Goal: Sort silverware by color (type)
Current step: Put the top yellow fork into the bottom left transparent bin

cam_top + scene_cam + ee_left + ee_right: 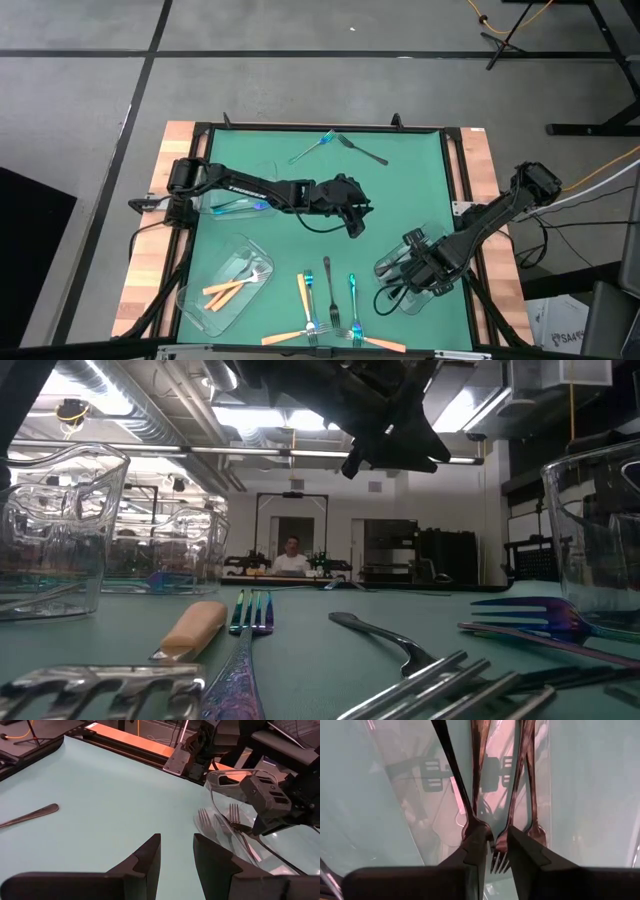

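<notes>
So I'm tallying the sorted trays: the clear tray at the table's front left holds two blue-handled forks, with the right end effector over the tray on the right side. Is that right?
Not quite: the forks in the front-left tray have orange handles, not blue, as the high view shows. The right end effector is indeed over the right-side tray.

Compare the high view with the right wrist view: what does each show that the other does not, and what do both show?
Only the high view shows the left gripper open over mid-table, the tray holding orange forks, and loose forks along the near edge. Only the right wrist view shows dark forks close up, tines between the fingers. Both show the right gripper above the clear tray.
</notes>
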Controlling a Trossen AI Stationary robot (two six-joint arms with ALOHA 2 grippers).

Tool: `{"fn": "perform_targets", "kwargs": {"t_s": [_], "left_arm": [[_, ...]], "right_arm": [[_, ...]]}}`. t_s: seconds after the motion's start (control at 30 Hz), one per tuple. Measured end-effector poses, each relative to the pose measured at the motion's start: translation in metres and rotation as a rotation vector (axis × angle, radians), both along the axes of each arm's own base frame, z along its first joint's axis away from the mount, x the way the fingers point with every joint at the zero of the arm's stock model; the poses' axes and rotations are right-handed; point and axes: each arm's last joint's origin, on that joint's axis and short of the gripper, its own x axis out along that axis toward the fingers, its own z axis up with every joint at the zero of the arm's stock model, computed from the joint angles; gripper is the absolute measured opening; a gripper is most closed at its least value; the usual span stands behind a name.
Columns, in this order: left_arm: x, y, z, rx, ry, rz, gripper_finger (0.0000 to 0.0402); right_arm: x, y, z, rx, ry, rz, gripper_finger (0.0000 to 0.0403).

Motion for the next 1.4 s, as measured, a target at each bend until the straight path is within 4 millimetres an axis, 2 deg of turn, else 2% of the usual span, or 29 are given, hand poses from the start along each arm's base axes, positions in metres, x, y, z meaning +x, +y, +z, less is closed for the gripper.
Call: {"fn": "perform_targets", "kwargs": {"t_s": [0.2, 0.33, 0.53, 0.83, 1.13, 1.4], "left_arm": [[0.000, -0.005, 0.000, 0.050, 0.011, -0.034, 0.0108], [0.000, -0.017, 0.000, 0.125, 0.026, -0.116, 0.0108], [-0.010, -0.046, 0.017, 0.088, -0.001, -0.335, 0.0108], [-0.033, -0.081, 0.041, 0.078, 0.032, -0.445, 0.0108], [-0.056, -0.113, 0.032, 0.046, 0.222, -0.591, 0.0108], [-0.077, -0.136, 0.019, 0.049, 0.415, -0.668, 0.0108]], "right_arm": [[0.000, 0.000, 0.000, 0.000, 0.000, 0.000, 0.0069], [0.001, 0.000, 0.004, 0.000, 0.001, 0.000, 0.0069], [0.009, 0.007, 0.033, 0.033, -0.040, 0.000, 0.0069], [0.015, 0.011, 0.078, 0.040, -0.104, -0.001, 0.0069], [0.025, 0.013, 0.116, -0.005, -0.302, 0.016, 0.0069], [0.030, 0.013, 0.121, -0.089, -0.415, 0.052, 0.0069]]}}
